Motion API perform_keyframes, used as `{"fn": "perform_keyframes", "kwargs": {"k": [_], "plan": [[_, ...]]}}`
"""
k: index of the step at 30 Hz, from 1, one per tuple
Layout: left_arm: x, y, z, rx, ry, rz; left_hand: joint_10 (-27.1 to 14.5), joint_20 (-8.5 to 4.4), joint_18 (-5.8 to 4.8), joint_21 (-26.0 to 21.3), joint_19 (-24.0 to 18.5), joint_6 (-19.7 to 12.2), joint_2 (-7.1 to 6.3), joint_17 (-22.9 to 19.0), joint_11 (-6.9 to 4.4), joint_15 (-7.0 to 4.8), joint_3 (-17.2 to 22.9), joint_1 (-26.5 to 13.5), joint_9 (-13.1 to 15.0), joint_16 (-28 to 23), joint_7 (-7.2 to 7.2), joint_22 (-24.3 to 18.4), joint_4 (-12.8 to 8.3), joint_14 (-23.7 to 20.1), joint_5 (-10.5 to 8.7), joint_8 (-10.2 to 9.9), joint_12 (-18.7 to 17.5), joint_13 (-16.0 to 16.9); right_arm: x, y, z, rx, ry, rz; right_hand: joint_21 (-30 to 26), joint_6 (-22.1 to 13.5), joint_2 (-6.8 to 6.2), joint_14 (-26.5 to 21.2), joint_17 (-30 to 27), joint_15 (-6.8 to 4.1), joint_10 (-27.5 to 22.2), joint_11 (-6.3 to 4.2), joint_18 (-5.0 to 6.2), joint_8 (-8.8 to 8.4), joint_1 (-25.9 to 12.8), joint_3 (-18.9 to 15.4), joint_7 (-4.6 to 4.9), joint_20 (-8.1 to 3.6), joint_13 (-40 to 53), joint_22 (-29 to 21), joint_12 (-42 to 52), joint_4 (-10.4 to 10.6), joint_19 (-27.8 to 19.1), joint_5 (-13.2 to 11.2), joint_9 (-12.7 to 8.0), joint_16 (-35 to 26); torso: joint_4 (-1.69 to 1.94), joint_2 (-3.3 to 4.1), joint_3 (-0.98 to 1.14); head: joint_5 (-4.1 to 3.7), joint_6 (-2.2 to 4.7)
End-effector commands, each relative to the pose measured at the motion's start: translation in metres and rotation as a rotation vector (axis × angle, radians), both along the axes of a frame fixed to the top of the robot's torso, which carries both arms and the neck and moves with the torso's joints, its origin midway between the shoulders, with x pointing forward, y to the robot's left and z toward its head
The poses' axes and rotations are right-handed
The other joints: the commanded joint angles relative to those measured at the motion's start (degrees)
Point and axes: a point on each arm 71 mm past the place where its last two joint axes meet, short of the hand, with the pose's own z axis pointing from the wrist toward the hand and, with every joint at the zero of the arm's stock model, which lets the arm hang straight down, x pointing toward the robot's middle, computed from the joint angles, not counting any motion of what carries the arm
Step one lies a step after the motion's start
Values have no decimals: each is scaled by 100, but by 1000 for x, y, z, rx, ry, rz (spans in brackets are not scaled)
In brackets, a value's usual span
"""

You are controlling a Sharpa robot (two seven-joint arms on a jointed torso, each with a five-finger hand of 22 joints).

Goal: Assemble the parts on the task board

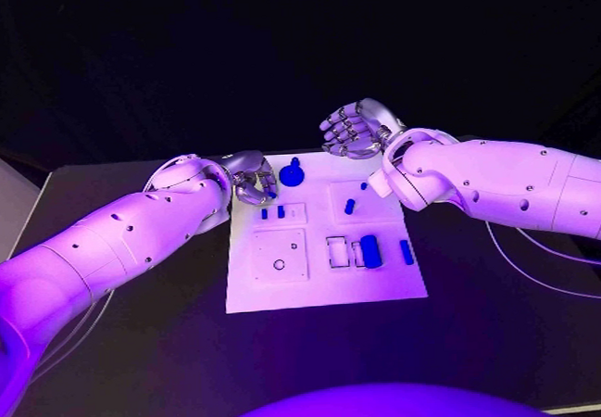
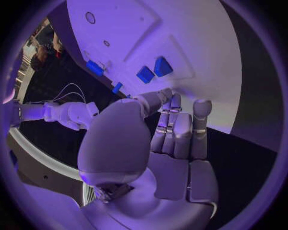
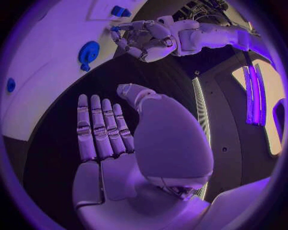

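**Both hands up at the far end of the board, a small blue part held in the left**

Head view first: the white task board [image 1: 324, 286] sits in the middle of the black counter [image 1: 147, 364]. The left hand [image 1: 253, 178] is at the board's far left corner, fingers curled downward right by a couple of small blue parts [image 1: 272, 212] standing in a square recess. I can see a small blue part in its grip from here. The right hand [image 1: 354, 129] hovers over the far right edge of the board, palm toward the camera, fingers loosely bent and holding nothing. Between the two hands lies a round blue part [image 1: 292, 175] with a little stem. Nearer the robot there's a tall blue block [image 1: 369, 250] next to some rectangular slots, a slim blue piece [image 1: 407, 251] just right of it, and a small blue peg [image 1: 350, 206] in the upper right recess.

Left wrist view: the left hand [image 2: 174, 139] has its fingers [image 2: 201, 127] side by side and fairly straight, thumb folded across, the small blue part at their tips hidden from this view. The tips sit near the board's edge, close to two blue parts [image 2: 153, 71] in their recess.

Right wrist view: the right hand [image 3: 114, 139] is flat and open, fingers [image 3: 96, 127] straight and together, empty, over the dark counter beside the board [image 3: 42, 57]. The round blue part [image 3: 88, 51] lies on the board beyond the fingertips, and the left hand [image 3: 144, 38] shows across from it, fingers curled by a blue part [image 3: 120, 11].
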Motion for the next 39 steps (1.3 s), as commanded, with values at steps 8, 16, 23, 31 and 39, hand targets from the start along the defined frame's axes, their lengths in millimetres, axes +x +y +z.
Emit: {"fn": "perform_keyframes", "kwargs": {"k": [8, 16, 23, 31, 39], "plan": [[-3, -7, 0, -13, -6, -20, 61, -11, -87, -30, -30, 31, 22, -41, 4, 2, -22, -61, -2, -26, 13, -41, 0, -16, 1, -43, -55, 11, 0, 1, 0, -1, -6, 14, -9, 33, 12, 36, -5, 6, 43, 11, 76, -9, -50, 32, 287, 30, -1, -7, -30, 2, 1, 26, -5, -35, 5, -2, -5, -10, 2], [-2, -5, -1, -7, 3, -7, 71, 1, -77, -75, -73, -102, 8, -4, 14, 12, -39, -73, -38, -28, 21, -105, 2, -19, -2, -163, -167, 35, 0, 1, 0, -1, -5, 15, -9, 33, 12, 36, -5, 6, 43, 11, 76, -9, -50, 32, 287, 30, -1, -7, -30, 2, 1, 26, -5, -35, 6, -2, -5, -12, 1], [-2, -5, -1, -6, 3, -2, 74, 10, -68, -111, -109, -201, -2, -8, 22, 19, -49, -83, -66, -30, 27, -160, 8, -33, -1, -250, -237, 55, 0, 1, 0, -1, -5, 15, -10, 35, 12, 39, -11, 7, 47, 11, 76, -12, -65, 34, 289, 31, -1, -7, -39, 3, -1, 25, -9, -41, 2, -1, -6, -12, -1], [-2, -6, -1, -1, 13, -5, 71, 12, -60, -132, -134, -201, 1, -33, 24, 20, -51, -86, -67, -36, 27, -196, 12, -46, -2, -257, -256, 60, 0, 1, 0, -1, -4, 16, -10, 35, 12, 39, -11, 7, 47, 11, 76, -12, -65, 34, 289, 31, -1, -7, -39, 3, -1, 25, -9, -41, 3, -1, -4, -16, -5], [-2, -7, -1, -4, 12, -6, 72, 17, -60, -143, -143, -137, 7, -55, 24, 24, -66, -96, -55, -41, 21, -207, 23, -66, -6, -236, -290, 75, 0, 1, 0, 0, -3, 16, -10, 35, 12, 39, -11, 7, 47, 11, 76, -12, -65, 34, 289, 31, -1, -7, -39, 3, -1, 25, -9, -41, 0, 0, -1, -21, 0]]}}
